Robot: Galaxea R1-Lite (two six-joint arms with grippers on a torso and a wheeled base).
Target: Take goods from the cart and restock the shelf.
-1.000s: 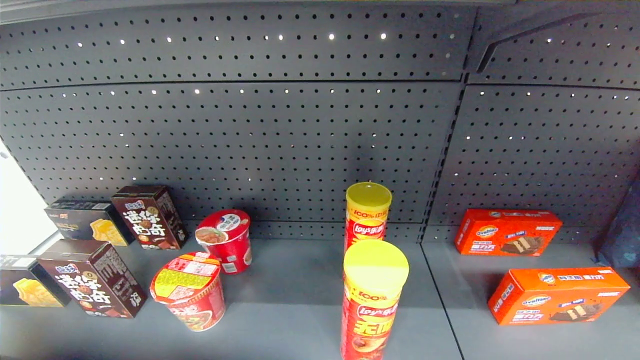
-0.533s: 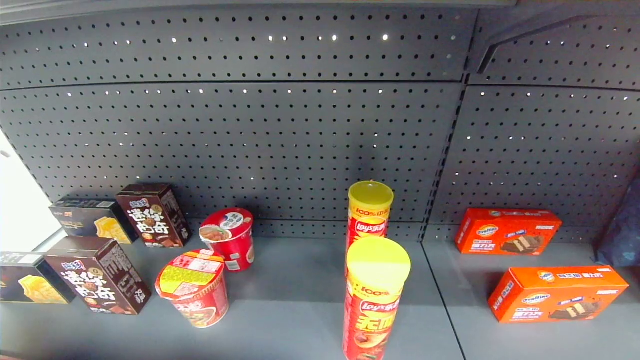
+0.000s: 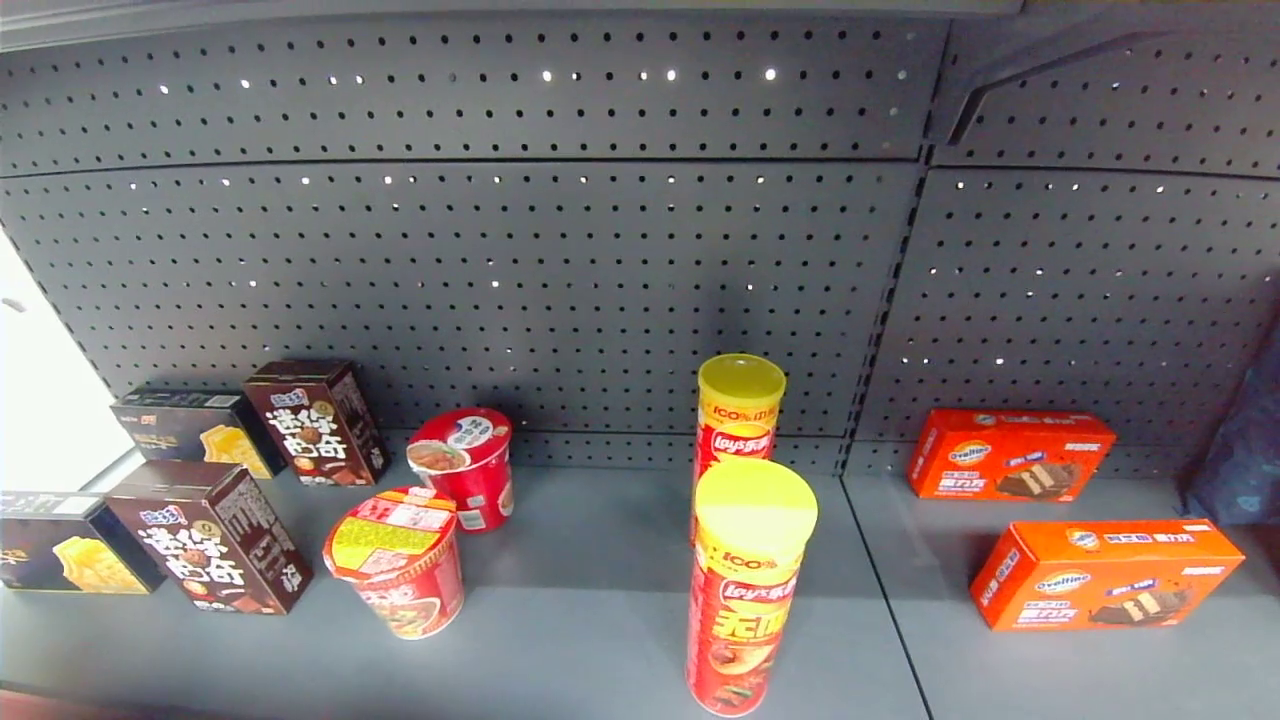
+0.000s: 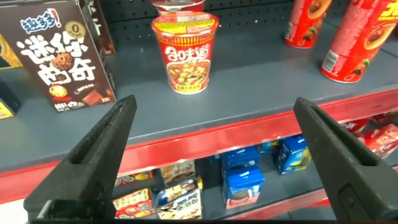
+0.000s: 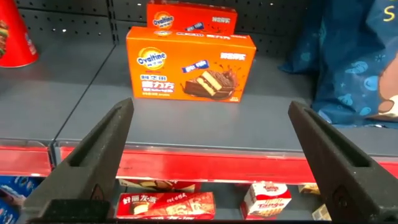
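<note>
Shelf [image 3: 600, 560]: goods ranked left-to-right by kind, labels outward, presumably for shoppers: brown boxes [image 3: 215, 535], cup noodles [image 3: 400, 560], chip cans [image 3: 750, 590], orange boxes [image 3: 1105, 575]. Left gripper [image 4: 214, 102], right gripper [image 5: 210, 104]: spread wide, empty, facing the shelf edge.

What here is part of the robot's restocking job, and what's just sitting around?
Job: shelf; chip cans; noodle cups; brown snack boxes; black boxes; orange cake boxes; left gripper and right gripper, both open, empty.

Lying about: blue bag at the shelf's right end; lower-shelf packets; pegboard back.
</note>
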